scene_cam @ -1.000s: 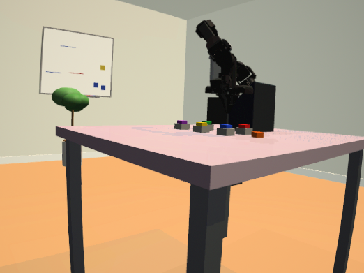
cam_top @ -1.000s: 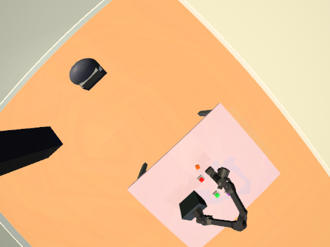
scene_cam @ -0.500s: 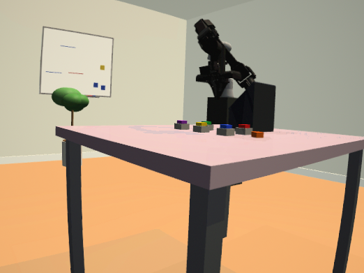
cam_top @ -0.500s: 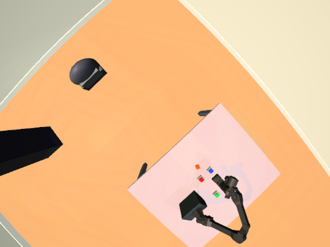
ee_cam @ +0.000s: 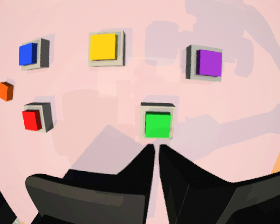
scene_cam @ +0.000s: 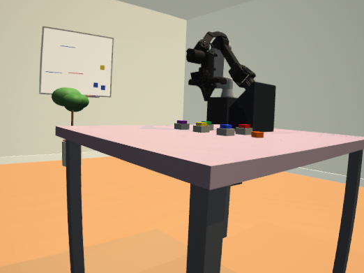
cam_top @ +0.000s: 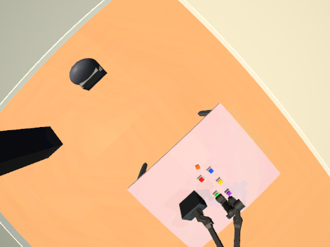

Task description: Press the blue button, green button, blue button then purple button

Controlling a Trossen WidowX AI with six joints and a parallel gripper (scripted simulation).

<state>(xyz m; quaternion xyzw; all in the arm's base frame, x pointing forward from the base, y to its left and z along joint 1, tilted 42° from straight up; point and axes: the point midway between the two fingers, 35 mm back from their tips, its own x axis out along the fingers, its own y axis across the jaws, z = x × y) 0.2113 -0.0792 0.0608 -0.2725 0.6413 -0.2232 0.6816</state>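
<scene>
My gripper (ee_cam: 155, 148) (cam_top: 220, 198) (scene_cam: 208, 96) is shut and empty. It hangs well above the pink table (cam_top: 240, 141) (scene_cam: 209, 156), with its tips right over the green button (ee_cam: 158, 125) (cam_top: 217, 194) (scene_cam: 208, 123). The blue button (ee_cam: 28, 53) (cam_top: 210, 170) (scene_cam: 226, 126) stands farther off to the left in the wrist view. The purple button (ee_cam: 209, 63) (cam_top: 229, 192) (scene_cam: 181, 122) stands up and to the right of the green one. All buttons sit raised on grey bases.
A yellow button (ee_cam: 103, 46) (cam_top: 220, 181) (scene_cam: 201, 123) and a red button (ee_cam: 31, 120) (cam_top: 201, 179) (scene_cam: 244, 126) stand among them. A small orange block (ee_cam: 5, 91) (cam_top: 197, 167) (scene_cam: 257, 134) lies by the red button. The arm's black base (cam_top: 192, 204) (scene_cam: 258, 107) stands at the table's edge.
</scene>
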